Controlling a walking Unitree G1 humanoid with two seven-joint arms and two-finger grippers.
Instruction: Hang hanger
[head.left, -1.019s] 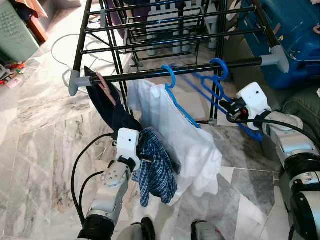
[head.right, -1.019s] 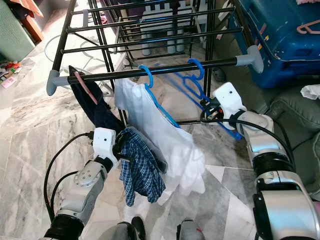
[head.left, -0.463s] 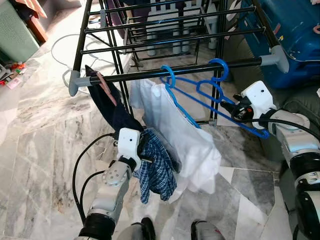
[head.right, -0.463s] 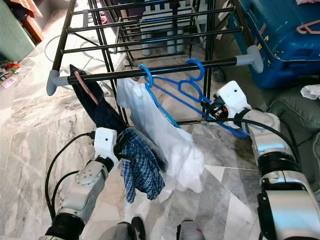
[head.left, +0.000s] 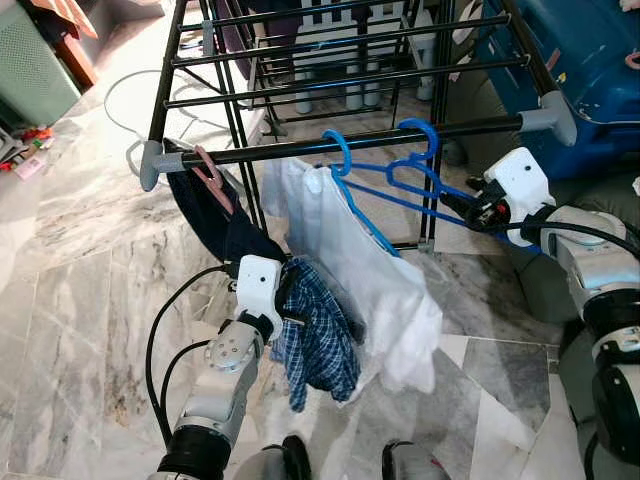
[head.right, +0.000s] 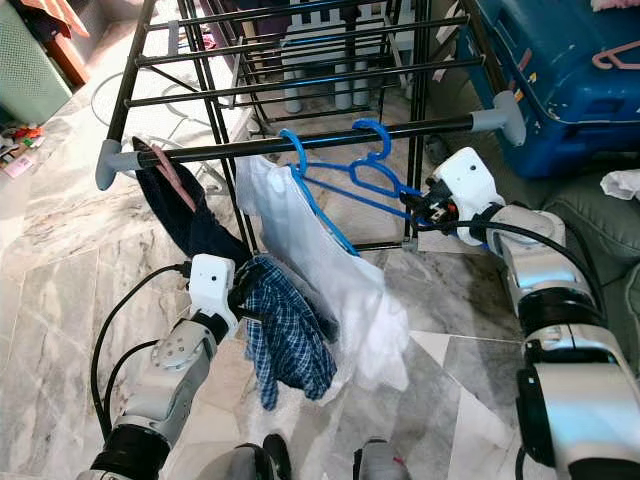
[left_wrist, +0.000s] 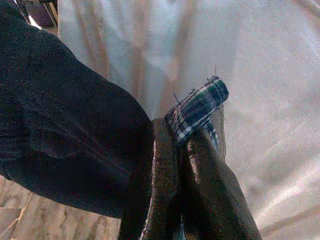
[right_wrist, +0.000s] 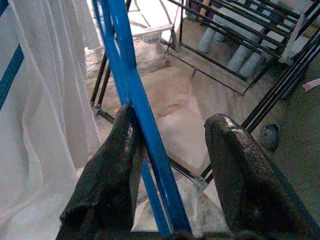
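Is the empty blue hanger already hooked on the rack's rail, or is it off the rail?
Hooked on. The empty blue hanger has its hook curled over the black rail, while the right gripper is open around one side of it.

Both arms were silver-grey metal built of rounded, ribbed segments. Each wrist carried a boxy white housing with rounded corners. The left forearm bore a round joint cap ringed with small screws, and two black cables looped out from that arm towards the floor. A black cable also curved along the right forearm. The left pincer (left_wrist: 187, 165) and the right pincer (right_wrist: 175, 175) each had two long black fingers with a rough, matte, faintly glossy surface.
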